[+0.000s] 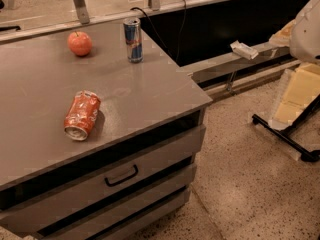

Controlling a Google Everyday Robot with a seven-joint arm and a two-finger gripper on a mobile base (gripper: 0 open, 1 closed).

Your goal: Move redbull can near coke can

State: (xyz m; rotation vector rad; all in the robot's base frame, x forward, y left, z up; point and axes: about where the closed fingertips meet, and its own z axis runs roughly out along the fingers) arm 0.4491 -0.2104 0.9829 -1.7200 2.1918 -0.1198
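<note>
The redbull can (133, 39), slim, blue and silver, stands upright near the far right edge of the grey counter (150, 91). The coke can (82, 115), orange-red and dented, lies on its side nearer the front left, silver end toward me. The two cans are well apart. My white gripper shows at the right edge, away from the counter.
A red-orange apple (80, 43) sits left of the redbull can. Drawers (120, 176) run under the counter. A black cable (165, 29) hangs behind it. A low shelf (235, 59) and a black stand (285, 134) are on the right floor.
</note>
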